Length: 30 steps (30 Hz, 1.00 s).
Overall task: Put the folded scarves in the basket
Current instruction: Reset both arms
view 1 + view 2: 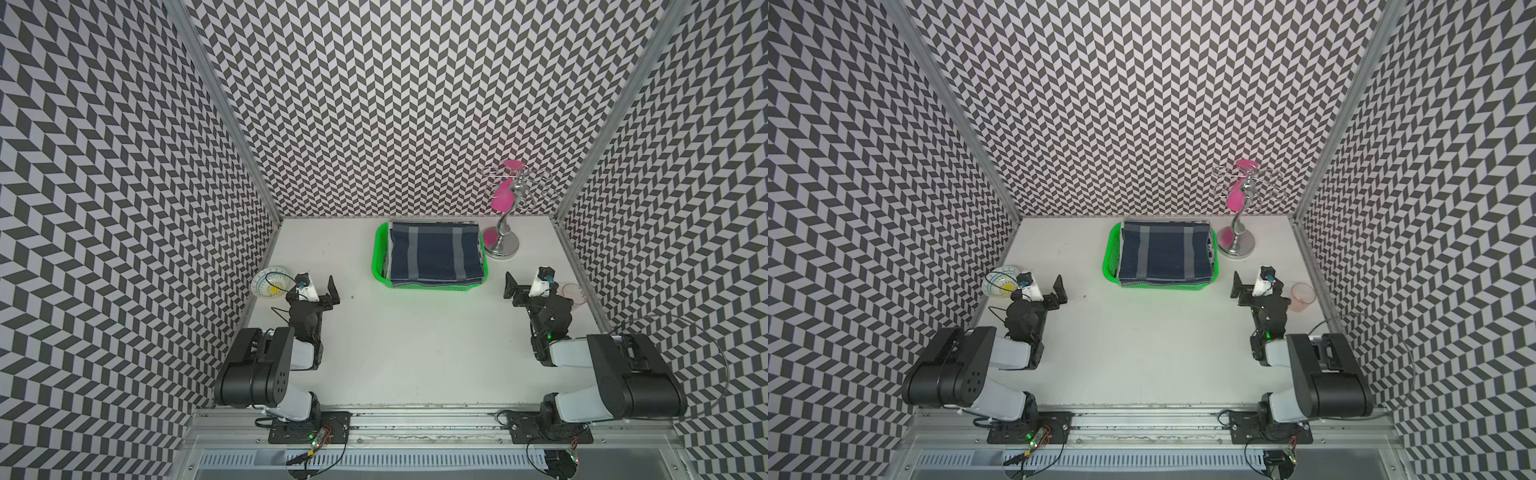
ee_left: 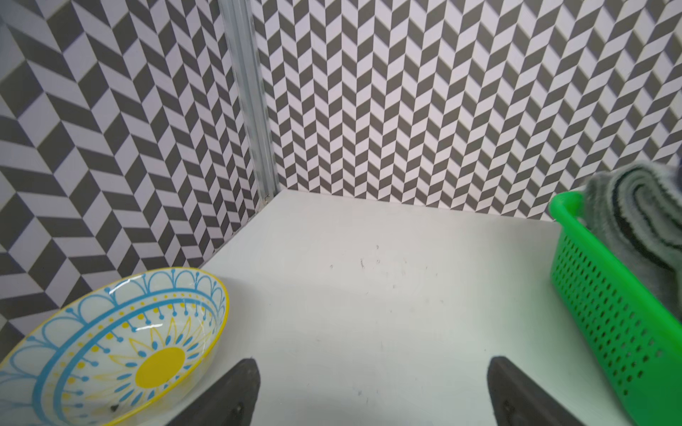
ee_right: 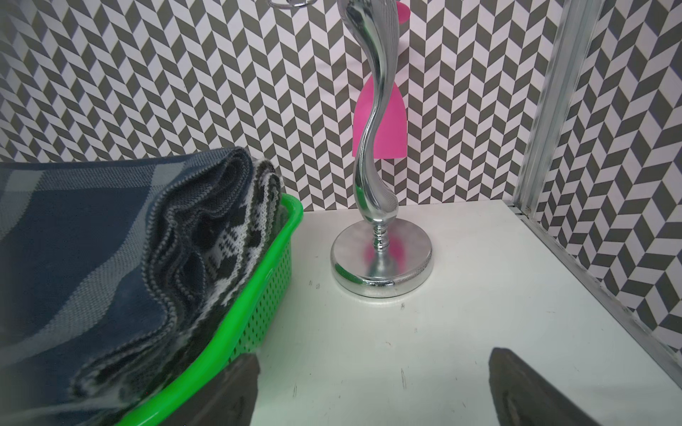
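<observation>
Our left hand point(image 2: 372, 400) and right hand point(image 3: 376, 391) both have their fingers wide apart and hold nothing. We see the folded scarf point(image 1: 434, 253) lying in the green basket point(image 1: 377, 257), piled higher than the rim. We think it could slide out if our right hand, close beside the basket, bumps it. The silver stand point(image 1: 503, 245) just beside the basket could tip too. The bowl point(image 1: 270, 282) and pink cup point(image 1: 575, 293) look empty.

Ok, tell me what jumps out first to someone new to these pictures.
The bright green perforated plastic basket sits at the back middle, filled by a folded navy knit scarf with grey stripes. Beside it, toward the robot's right, stands a curvy chrome stand with a pink spatula hanging on it.
</observation>
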Tool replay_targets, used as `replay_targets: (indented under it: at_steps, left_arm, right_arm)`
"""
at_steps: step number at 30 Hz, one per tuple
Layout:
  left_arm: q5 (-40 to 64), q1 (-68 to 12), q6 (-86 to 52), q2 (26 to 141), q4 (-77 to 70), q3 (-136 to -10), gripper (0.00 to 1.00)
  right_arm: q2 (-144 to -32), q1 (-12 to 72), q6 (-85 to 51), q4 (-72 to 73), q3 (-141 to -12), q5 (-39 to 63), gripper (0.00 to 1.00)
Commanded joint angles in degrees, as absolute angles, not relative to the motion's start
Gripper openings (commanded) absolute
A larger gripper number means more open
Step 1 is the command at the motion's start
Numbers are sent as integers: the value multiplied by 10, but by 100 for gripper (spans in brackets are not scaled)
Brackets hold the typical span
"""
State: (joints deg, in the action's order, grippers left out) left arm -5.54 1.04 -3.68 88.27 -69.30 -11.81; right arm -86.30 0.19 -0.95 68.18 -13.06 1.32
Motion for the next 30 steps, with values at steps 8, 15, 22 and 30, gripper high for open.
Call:
replay_targets:
  at_steps: [8, 15, 22, 30]
  left_arm:
    - [-20, 12, -28, 884, -730, -132, 100]
    - [-43, -2, -19, 883, -715, -141, 99]
    - [-48, -7, -13, 884, -708, -144, 99]
    - [-50, -7, -13, 883, -708, -144, 99]
  right_arm:
    - [-897, 0, 6, 764, -138, 41, 100]
    - [-888, 0, 8, 731, -146, 42, 100]
    - [-889, 0, 7, 731, -147, 41, 100]
    - [-888, 4, 10, 725, -149, 35, 100]
